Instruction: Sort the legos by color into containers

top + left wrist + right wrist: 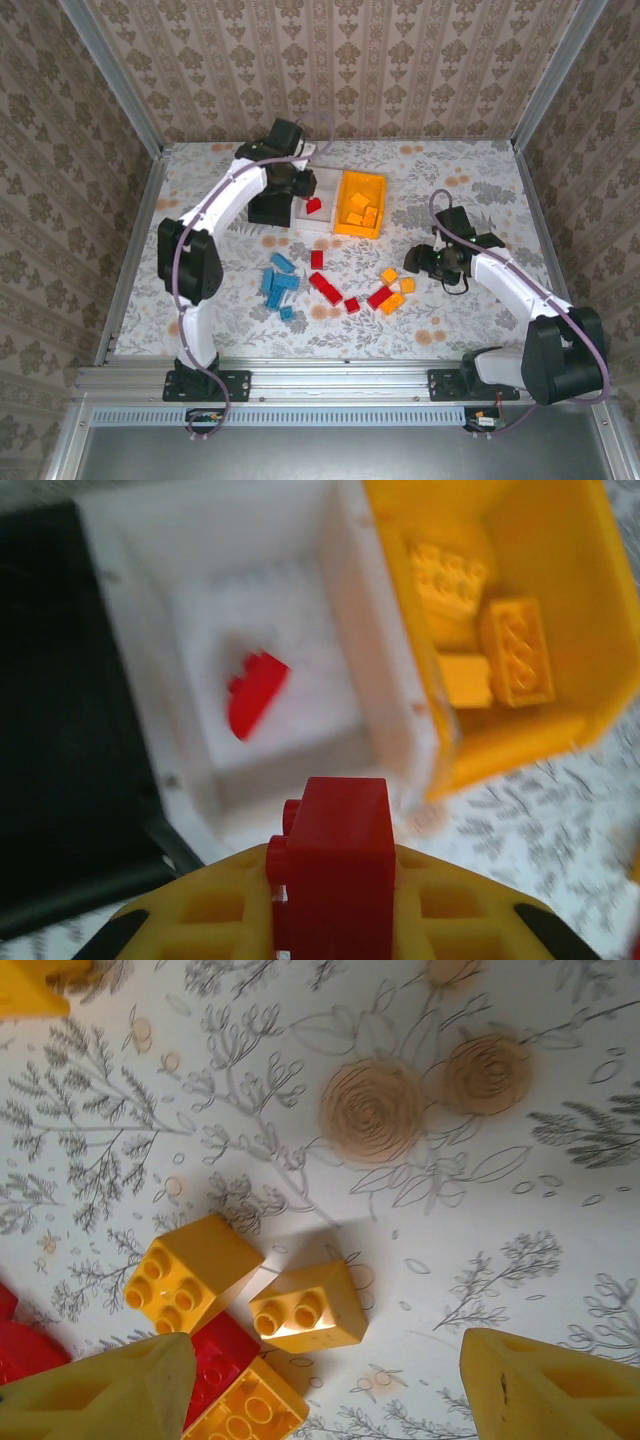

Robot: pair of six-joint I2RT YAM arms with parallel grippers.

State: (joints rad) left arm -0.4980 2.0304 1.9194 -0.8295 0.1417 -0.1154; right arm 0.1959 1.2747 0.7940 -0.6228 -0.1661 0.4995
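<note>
My left gripper (302,181) hangs over the left side of the white bin (322,222), shut on a red brick (336,855). A second red brick (255,692) lies inside the white bin (345,650). The orange-yellow bin (592,670) holds three yellow bricks (515,650); the black bin (60,700) is on the left. My right gripper (421,261) is low over the table and open, its fingers (100,1392) near a small yellow brick (308,1308). Beside that lie another yellow brick (190,1270), a red one (214,1358) and a yellow one upside down (245,1408).
Loose bricks are spread on the flowered table in front of the bins: a blue cluster (279,281), red ones (326,287) in the middle, orange-yellow ones (390,276) towards my right gripper. Metal rails and papered walls close the table in.
</note>
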